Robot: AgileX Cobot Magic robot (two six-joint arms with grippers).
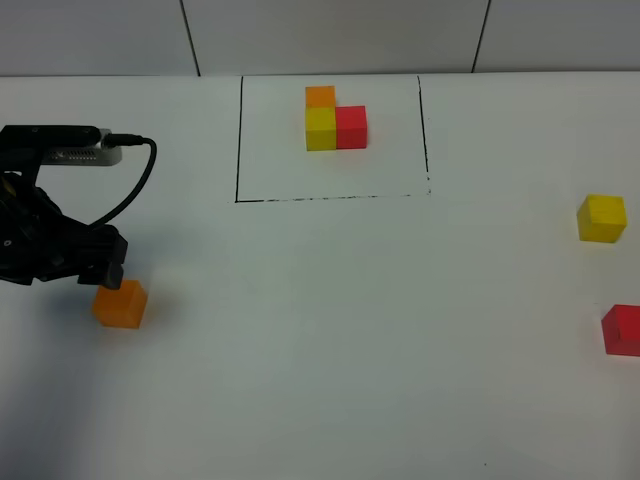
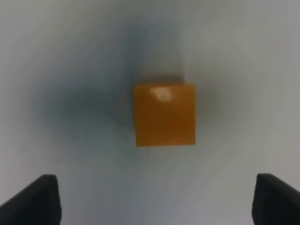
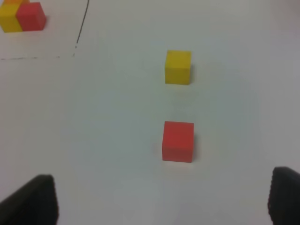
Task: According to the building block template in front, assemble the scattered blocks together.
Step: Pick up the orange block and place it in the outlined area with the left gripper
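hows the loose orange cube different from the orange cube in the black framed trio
The loose small orange cube stands alone, touching no block; the framed orange cube butts against a yellow cube. The loose orange cube lies outside the black drawn rectangle, the framed one inside it. The open left hand is close to the loose cube, not the framed one. Both are orange, seemingly equal-sized.

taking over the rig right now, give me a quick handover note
Left gripper: open, empty, close beside the orange cube, not gripping it.
Right gripper: open, empty, facing the yellow cube and red cube, touching neither.
Template: black-framed, on the far side, untouched.
Done: nothing joined; the three loose cubes lie apart.
Left: gather them into the template's L shape.
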